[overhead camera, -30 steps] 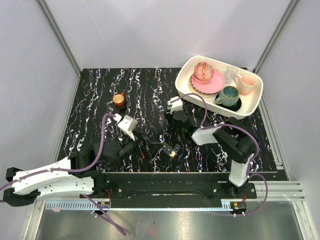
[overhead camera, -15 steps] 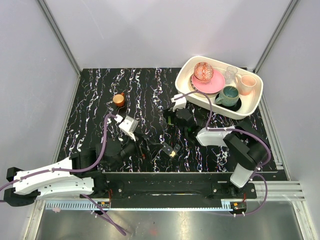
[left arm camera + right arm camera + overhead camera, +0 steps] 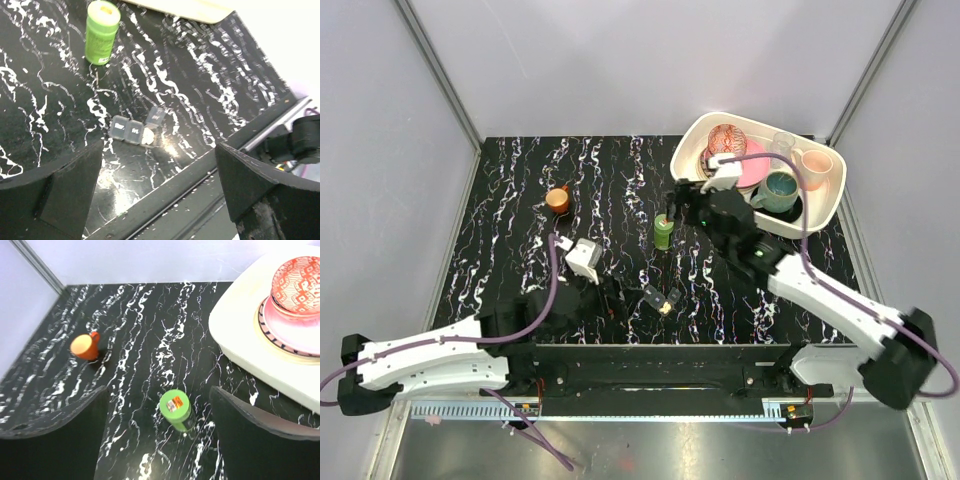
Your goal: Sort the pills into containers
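The small dark rectangular pill box (image 3: 656, 298) (image 3: 131, 131), a short strip of square compartments, lies close to the near edge of the black white-veined table (image 3: 520, 180), about midway along it. One lid stands flipped up. At that end a pale rounded bit (image 3: 148, 137) shows, too small to say whether it is a pill. The other compartments sit under grey lids, their contents hidden.

The left gripper (image 3: 603, 290) (image 3: 160, 192) hangs just left of the box, jaws spread wide with nothing between them. From above it is hard to make out against the dark table.

The right gripper (image 3: 682, 205) (image 3: 159, 395) is also released and empty, above the table by the near left corner of the cream plastic tray (image 3: 837, 190) (image 3: 235, 340). The green cylindrical bottle (image 3: 663, 233) (image 3: 101, 32) (image 3: 176, 407) stands upright near the table's middle, apart from the fingers; its cap label is unreadable. A small orange cup (image 3: 557, 199) (image 3: 85, 346) stands nearer the left edge.

The right arm hides part of the tray's crockery. A red patterned bowl (image 3: 728, 138) (image 3: 296, 285) on a pink plate (image 3: 757, 160) (image 3: 285, 330) is cut off in the wrist view.
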Motion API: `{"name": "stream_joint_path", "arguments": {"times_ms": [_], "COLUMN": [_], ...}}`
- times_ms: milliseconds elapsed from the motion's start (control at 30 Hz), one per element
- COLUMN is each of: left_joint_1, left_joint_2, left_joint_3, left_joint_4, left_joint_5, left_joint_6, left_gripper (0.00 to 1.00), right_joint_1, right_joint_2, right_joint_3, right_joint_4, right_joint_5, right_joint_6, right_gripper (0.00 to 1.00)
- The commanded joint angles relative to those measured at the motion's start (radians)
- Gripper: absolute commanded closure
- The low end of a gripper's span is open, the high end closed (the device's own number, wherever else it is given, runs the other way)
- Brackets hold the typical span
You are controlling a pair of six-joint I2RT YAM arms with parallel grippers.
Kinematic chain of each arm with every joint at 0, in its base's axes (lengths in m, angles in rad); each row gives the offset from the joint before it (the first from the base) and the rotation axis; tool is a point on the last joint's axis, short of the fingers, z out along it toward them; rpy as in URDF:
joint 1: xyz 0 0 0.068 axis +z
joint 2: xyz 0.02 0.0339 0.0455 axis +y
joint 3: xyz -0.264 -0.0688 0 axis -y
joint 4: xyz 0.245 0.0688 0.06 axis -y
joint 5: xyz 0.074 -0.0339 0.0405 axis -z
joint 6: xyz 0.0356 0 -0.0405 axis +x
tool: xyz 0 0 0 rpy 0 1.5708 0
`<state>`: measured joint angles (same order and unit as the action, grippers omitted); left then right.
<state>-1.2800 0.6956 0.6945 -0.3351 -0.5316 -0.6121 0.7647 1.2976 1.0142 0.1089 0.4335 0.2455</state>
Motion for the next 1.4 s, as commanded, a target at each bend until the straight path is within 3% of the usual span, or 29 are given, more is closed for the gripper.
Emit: {"name": "stream_joint_path", "arguments": {"times_ms": [0,233,467,533,633,867,1367], "left_joint_1": [0.065,0.234,0.267,0.291,0.340,0.447,0.462], "left_joint_2": [0.074,0.237,0.412,0.450,0.522,0.628,0.760], "left_joint_3": [-0.053,-0.141,-0.138,-0.139,-0.145,-0.155,-0.127], "left_joint_4": [0.103,0.327,0.436,0.484,0.538,0.605,0.620], "left_joint_5": [0.073,0.385,0.482,0.553,0.614,0.686,0.723], "left_joint_6": [-0.006,0.046,0.097,0.098,0.098,0.106,0.147], "left_gripper": [0.01,0.07,0.09,0.17,0.20,0.28,0.35], "right_joint_1": [-0.004,-0.005,-0.004,-0.004,-0.004,-0.005,-0.004], "right_joint_2": [-0.237,-0.469,-0.592,-0.606,-0.610,-0.632,-0.639], "right_joint_3": [-0.073,-0.215,-0.365,-0.385,-0.393,-0.414,-0.434], "right_joint_4": [-0.288,-0.511,-0.561,-0.568,-0.584,-0.598,-0.598], "right_joint_5": [-0.055,-0.183,-0.187,-0.194,-0.196,-0.180,-0.185], "right_joint_6": [0.167,0.313,0.423,0.436,0.437,0.445,0.443], "right_gripper": [0.16,0.32,0.39,0.45,0.50,0.59,0.60]}}
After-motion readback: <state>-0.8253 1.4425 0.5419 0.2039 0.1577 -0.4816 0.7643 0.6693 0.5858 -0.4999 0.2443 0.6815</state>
